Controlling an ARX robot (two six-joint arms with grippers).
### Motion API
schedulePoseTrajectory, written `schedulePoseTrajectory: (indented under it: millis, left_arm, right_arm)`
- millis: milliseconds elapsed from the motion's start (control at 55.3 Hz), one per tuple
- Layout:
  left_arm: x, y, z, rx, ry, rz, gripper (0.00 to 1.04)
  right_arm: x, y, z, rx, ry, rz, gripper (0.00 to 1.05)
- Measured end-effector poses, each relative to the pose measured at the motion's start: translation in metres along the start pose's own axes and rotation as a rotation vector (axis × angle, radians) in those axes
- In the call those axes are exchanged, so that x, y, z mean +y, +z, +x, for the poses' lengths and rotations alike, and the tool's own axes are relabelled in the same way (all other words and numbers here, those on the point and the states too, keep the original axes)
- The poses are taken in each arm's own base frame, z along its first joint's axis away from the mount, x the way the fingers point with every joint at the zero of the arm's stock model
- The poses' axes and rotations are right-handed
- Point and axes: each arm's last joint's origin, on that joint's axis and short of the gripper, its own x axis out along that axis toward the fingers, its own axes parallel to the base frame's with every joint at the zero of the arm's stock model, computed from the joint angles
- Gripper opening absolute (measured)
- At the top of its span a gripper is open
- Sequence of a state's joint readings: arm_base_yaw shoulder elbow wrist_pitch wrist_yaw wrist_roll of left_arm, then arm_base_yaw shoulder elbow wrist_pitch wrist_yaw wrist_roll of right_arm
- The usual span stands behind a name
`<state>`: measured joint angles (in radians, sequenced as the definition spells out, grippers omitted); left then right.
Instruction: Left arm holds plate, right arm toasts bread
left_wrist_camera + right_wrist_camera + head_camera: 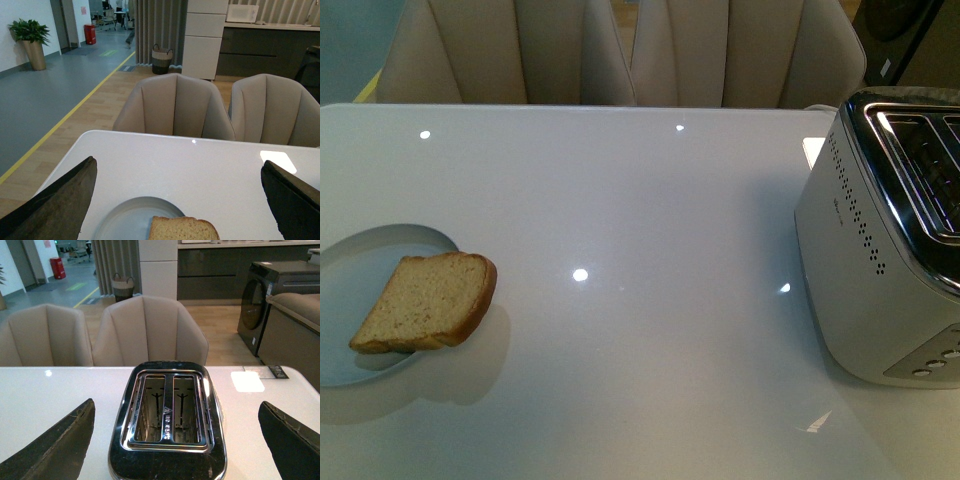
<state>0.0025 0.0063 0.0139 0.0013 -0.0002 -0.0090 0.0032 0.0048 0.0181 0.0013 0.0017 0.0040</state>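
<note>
A slice of brown bread [427, 301] lies on the pale blue-white plate [360, 262] at the table's left edge, its crust hanging over the plate's right rim. In the left wrist view the bread [183, 230] and plate [127, 217] lie between my left gripper's open fingers [55, 205], which are above them and hold nothing. My left gripper [177, 200] is open. A silver two-slot toaster [890, 240] stands at the right. In the right wrist view my right gripper [177, 440] is open and empty above the toaster [167, 415], whose two slots are empty. Neither arm shows in the front view.
The white glossy table [640, 220] carries the plate and toaster. Two beige chairs [620, 50] stand behind the far edge. A small tag or card [277, 371] lies near the table's far right corner in the right wrist view.
</note>
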Motion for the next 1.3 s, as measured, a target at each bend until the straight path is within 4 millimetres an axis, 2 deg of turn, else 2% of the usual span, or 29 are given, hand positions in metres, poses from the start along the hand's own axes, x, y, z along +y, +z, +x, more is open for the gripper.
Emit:
schedulePoseTrajectory:
  millis: [759, 831, 867, 958, 1084, 1138, 1301]
  left_arm:
    - [0.0, 0.0, 0.0, 0.001, -0.001, 0.0, 0.98]
    - [0.0, 0.001, 0.0, 0.262, -0.095, -0.137, 0.98]
    - [-0.001, 0.003, 0.002, 0.458, -0.119, -0.244, 0.98]
    - [0.001, 0.0, 0.004, 0.698, -0.066, -0.414, 0.98]
    - [0.012, 0.012, 0.016, 0.683, -0.053, -0.486, 0.98]
    - [0.022, 0.018, 0.03, 0.649, -0.053, -0.467, 0.98]
    - [0.049, 0.009, 0.07, 0.61, -0.026, -0.359, 0.98]
  right_arm:
    - [0.0, 0.0, 0.0, 0.0, 0.0, 0.0, 0.96]
    - [0.0, 0.0, 0.0, 0.0, -0.001, 0.0, 0.96]
    - [0.0, 0.0, 0.0, 0.0, 0.003, 0.0, 0.96]
    - [0.0, 0.0, 0.0, 0.0, 0.002, 0.0, 0.96]
    - [0.0, 0.0, 0.0, 0.0, 0.002, 0.0, 0.96]
    - [0.0, 0.0, 0.0, 0.0, 0.002, 0.0, 0.96]
    - [0.0, 0.0, 0.0, 0.0, 0.002, 0.0, 0.96]
